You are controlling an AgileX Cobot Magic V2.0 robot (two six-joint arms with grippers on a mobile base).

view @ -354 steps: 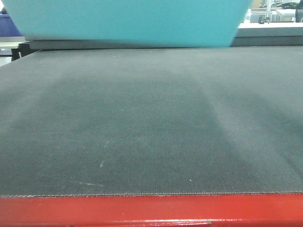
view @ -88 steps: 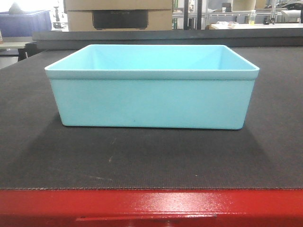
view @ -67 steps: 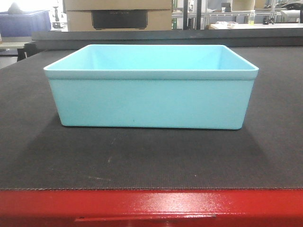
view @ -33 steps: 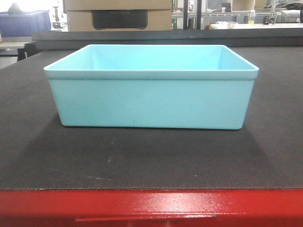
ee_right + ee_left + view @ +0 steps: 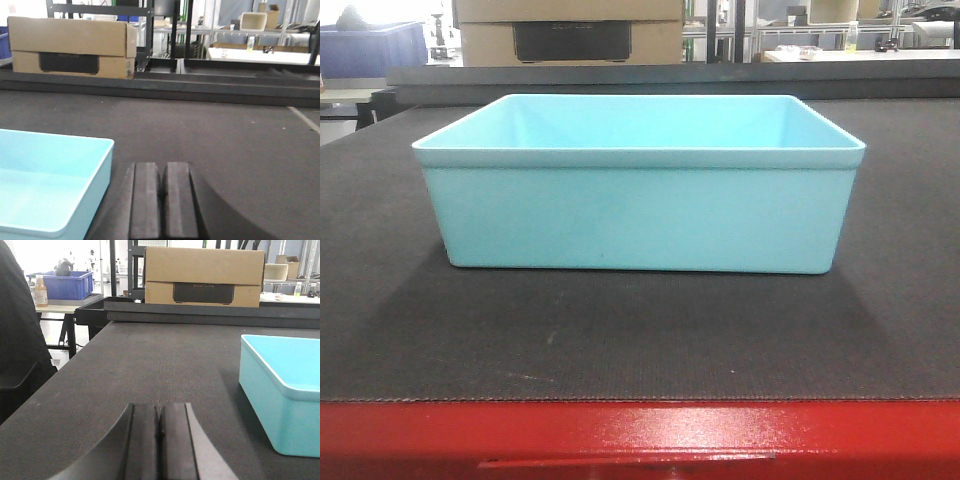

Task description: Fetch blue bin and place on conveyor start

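Beyond the far edge, at twelve o'clock: cardboard box (image 5: 204, 276), brown, with a dark rectangular panel on its front face, resting behind a long dark rail (image 5: 200, 316). At ten o'clock: dark royal-blue crate (image 5: 64, 284) on a pale table (image 5: 70, 302) with black trestle legs, and a bottle with orange contents (image 5: 41, 291) just beside the crate. At two o'clock: metal racking (image 5: 165, 30), a white-topped bench (image 5: 260, 54), and small beige boxes (image 5: 254, 20) on shelves, blurred.
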